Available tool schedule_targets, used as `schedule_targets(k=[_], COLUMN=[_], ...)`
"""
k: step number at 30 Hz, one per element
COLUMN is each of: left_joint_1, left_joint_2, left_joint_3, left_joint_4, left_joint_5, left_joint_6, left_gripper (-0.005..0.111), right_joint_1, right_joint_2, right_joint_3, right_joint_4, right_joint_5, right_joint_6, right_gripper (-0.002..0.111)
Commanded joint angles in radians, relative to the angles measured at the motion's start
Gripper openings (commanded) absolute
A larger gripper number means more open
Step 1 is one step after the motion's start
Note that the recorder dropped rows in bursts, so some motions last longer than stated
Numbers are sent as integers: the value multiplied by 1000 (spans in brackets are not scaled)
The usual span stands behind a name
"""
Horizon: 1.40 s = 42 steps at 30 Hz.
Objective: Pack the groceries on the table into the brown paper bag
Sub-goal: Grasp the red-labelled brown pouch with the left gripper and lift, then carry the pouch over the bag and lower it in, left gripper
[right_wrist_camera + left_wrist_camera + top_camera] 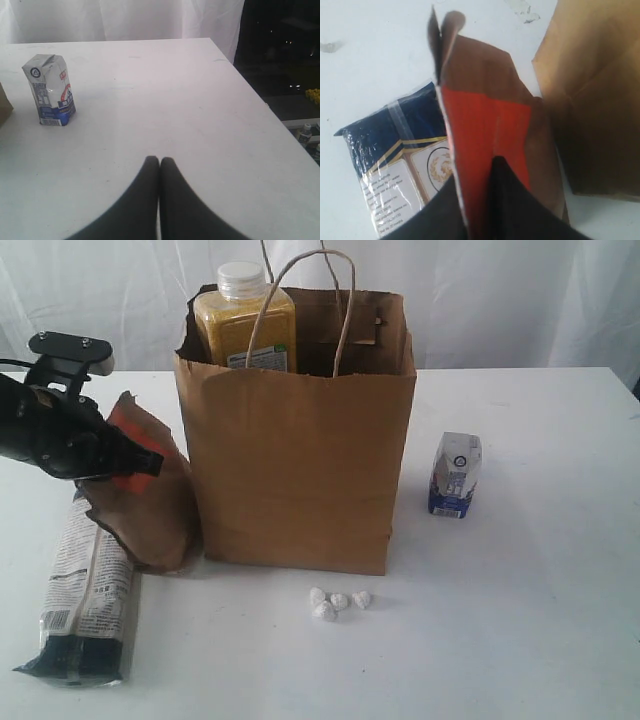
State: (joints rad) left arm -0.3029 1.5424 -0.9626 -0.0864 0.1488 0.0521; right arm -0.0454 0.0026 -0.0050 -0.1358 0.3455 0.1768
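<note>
Packed: one bottle (245, 325) of yellow grain, standing upright in the paper bag (295, 470) with its white cap above the rim; anything deeper in the bag is hidden. In hand: pouch (150, 515), brown with a red panel, leaning on the bag's left side, its upper edge clenched in the left gripper (148, 462); by the look of it, not yet lifted clear of the table (530, 630). Outstanding: noodle packet (85, 590), flat on the table in front of the pouch; carton (455, 475), upright, apart to the bag's right; four white lumps (338, 603), clustered just before the bag. Progress judged under halfway. Right gripper (159, 162): clenched on nothing and outside the exterior view; only its own wrist view shows this, with the carton beyond. The left wrist view shows the fingers on either side of the pouch's red panel, and the noodle packet's printed label beside it.
</note>
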Motion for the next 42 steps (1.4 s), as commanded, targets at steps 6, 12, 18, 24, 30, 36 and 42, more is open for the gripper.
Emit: schedule_targets(k=[6,12,18,24,30,36,42], left_joint_1=[0,0,0,0,-3,-205,-364], left_joint_2=[-144,-313,-467,-536,-505,-384,-195], left_joint_3=[6,-12,-139,-303,-407,-516,-642], left_joint_4=[33,35,35,-124,-485,-512,-512], left_joint_5=[112,129,129,41,8,-1,60], left_joint_6=[87,87,76,71,80,219,622], left_gripper=[0,0,0,0,0,0,0], right_joint_1=[3,3,3,3,3,3,3], right_joint_2=[-3,-3,-3,-3,-3,-3,-3], right_joint_3=[5,5,5,5,5,5,5], right_joint_4=[-5,-5,-5,-5,-5,-5,-5], right_joint_5=[-10,-10,-10,-10,-10,-10,-10], right_joint_6=[3,3,3,3,3,3,3], right_gripper=[0,0,0,0,0,0,0])
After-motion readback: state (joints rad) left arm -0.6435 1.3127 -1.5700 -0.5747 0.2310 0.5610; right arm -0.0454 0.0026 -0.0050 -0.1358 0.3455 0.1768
